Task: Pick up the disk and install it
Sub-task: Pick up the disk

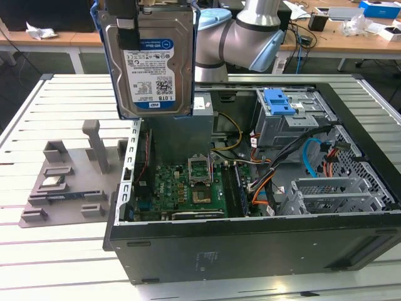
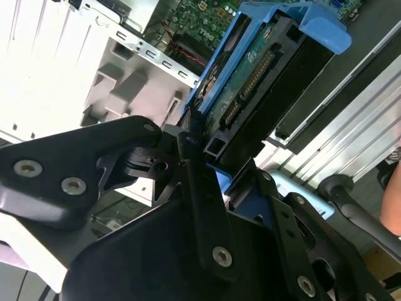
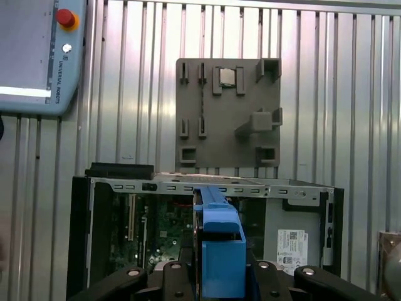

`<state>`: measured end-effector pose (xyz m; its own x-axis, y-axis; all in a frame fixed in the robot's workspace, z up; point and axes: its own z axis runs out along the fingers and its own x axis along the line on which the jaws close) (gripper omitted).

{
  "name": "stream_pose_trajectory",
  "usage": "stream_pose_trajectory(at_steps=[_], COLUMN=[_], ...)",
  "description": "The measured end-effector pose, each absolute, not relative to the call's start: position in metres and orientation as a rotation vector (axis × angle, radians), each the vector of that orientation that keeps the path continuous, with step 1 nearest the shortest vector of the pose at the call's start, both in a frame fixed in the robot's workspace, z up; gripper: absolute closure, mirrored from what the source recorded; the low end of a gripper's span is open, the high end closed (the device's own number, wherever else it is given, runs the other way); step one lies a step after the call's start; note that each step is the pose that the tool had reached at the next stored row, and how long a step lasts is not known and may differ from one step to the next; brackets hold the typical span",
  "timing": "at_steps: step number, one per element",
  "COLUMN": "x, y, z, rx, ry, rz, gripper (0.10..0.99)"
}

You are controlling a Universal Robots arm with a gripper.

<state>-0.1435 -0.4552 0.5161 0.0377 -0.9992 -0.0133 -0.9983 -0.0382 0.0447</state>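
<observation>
Pressure is applied by the gripper [image 2: 216, 157] to the upper end of the disk [image 1: 153, 63], which is pinched between the black fingers [image 2: 188, 141] and hung upright with its label turned towards the exterior camera. The disk is held in the air, touching nothing else, above the far-left part of the open computer case [image 1: 250, 241] in the exterior view. In the first wrist view its blue bracket [image 3: 219, 248] is seen edge-on over the case wall. Below it lies the motherboard [image 1: 182, 185]. Well apart, on the exterior view's right, stands the drive cage [image 1: 294, 125] with a blue latch [image 1: 279, 100] on top. A grey fixture plate [image 1: 62, 182] rests on the slatted table [image 1: 50, 269] just beside the case on the exterior view's left. The pick-up is judged done and the carry is judged to be in hand; nothing is installed yet. Installation is judged to call for the disk to be brought to its bay, turned to match the slot and kept clear of the cables [image 1: 291, 149].
</observation>
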Motion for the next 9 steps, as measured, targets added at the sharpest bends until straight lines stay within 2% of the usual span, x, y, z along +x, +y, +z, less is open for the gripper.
stream_pose_trajectory(at_steps=[9], x=[-0.143], y=[-0.467], z=[0.515], rx=[2.246], ry=[-2.162], rz=[-0.063], gripper=[0.718])
